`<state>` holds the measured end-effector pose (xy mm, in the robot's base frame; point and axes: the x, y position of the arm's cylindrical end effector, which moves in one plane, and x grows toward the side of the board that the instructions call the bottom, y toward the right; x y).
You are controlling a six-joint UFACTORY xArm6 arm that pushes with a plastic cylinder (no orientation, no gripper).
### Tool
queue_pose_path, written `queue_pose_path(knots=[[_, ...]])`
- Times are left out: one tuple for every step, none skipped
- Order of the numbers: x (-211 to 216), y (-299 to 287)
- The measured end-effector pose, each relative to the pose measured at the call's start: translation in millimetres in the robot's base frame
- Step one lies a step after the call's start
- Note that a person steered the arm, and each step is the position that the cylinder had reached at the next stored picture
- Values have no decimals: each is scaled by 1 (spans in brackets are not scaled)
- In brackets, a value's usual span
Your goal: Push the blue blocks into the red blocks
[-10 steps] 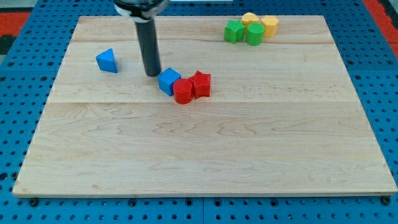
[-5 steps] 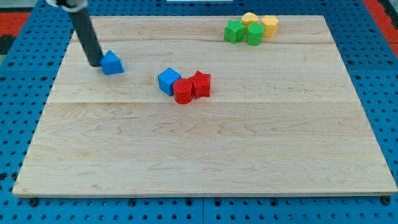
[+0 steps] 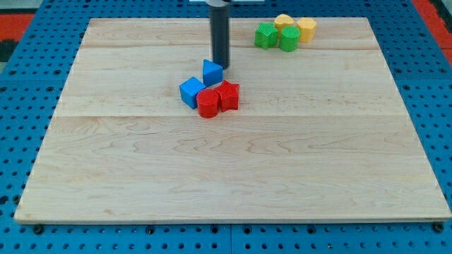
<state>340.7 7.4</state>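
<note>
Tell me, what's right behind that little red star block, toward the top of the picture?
Just behind the red star block, slightly to the view's left, sits a small blue block, with my tip at its upper right edge. Whether star and blue block touch cannot be told.

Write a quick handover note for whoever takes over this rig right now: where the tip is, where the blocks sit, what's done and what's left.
My tip is down on the board, just to the view's upper right of the blue triangular block, close against it.
The blue cube sits against the left side of the red round block, which touches the red star block.
The blue triangular block sits just above the red pair, near the star; I cannot tell if it touches.
Done: blue cube is in. Left: probably a small nudge of the triangular block down into the reds.
Green and yellow blocks cluster at the view's top right, not involved.
</note>
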Motion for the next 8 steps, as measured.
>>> queue_pose_path(knots=[[27, 6], [-5, 26], [-38, 5], [-34, -32], [13, -32], [22, -25], [10, -15], [11, -15]])
